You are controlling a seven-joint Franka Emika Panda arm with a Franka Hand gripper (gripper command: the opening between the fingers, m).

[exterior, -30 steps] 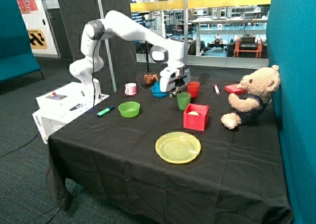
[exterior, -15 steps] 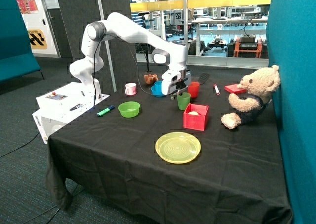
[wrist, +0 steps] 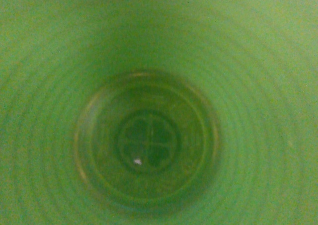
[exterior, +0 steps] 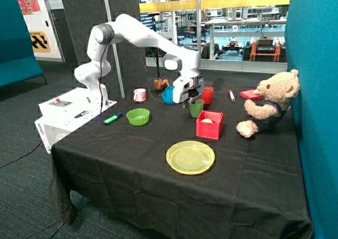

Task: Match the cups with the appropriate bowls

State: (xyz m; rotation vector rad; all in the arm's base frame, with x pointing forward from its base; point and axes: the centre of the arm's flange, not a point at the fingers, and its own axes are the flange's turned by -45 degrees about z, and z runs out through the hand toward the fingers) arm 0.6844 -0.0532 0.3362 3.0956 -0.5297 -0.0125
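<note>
Claw [exterior: 193, 99] is hanging directly over the green cup [exterior: 196, 108], right at its rim — whether its fingers are spread, pressed together or pinching the cup cannot be told, since the white wrist housing and the cup are hiding them. The wrist view is showing nothing but the green cup's inside [wrist: 149, 140]: ringed walls and a clover-like mark on the bottom, with a small white speck beside it. The green cup is standing upright on the black table [exterior: 132, 165], just beside the red box [exterior: 209, 125] and near the red cup [exterior: 207, 95]. The green bowl [exterior: 138, 116] is sitting well apart from it. The blue bowl [exterior: 168, 96] is lying behind the arm, partly covered — a blue cup can be made out there.
</note>
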